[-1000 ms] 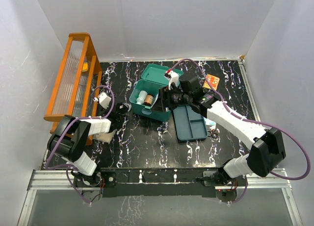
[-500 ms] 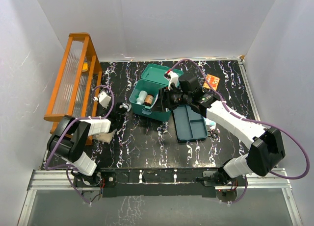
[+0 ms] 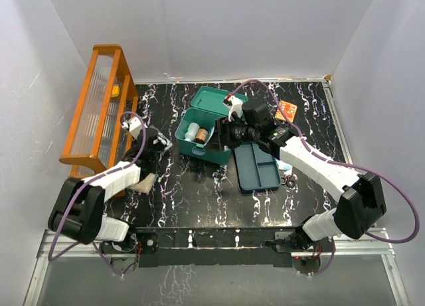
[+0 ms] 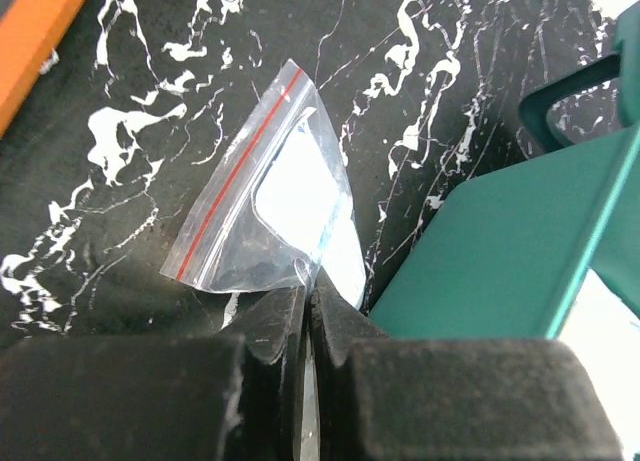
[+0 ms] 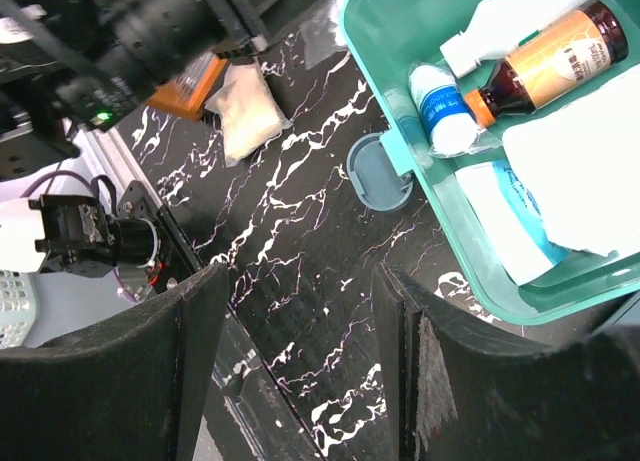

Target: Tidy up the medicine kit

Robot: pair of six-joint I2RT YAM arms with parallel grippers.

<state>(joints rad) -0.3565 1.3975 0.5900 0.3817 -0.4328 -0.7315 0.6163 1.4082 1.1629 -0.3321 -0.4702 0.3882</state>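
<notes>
We take the teal-green rectangular plastic medicine kit box (image 3: 199,135) as our mark on the black marbled table (image 3: 199,200). In it a brown glass bottle (image 5: 545,53) and a white plastic bottle (image 5: 500,21) lie side by side. Its teal-green three-compartment plastic tray insert (image 3: 257,166) lies just right of it and a little nearer; a clear plastic zip bag (image 4: 270,211) just left of it; the orange wooden rack (image 3: 99,107) well to its left

Perhaps three bottles (image 5: 545,56), two zip bags (image 4: 270,211)
</notes>
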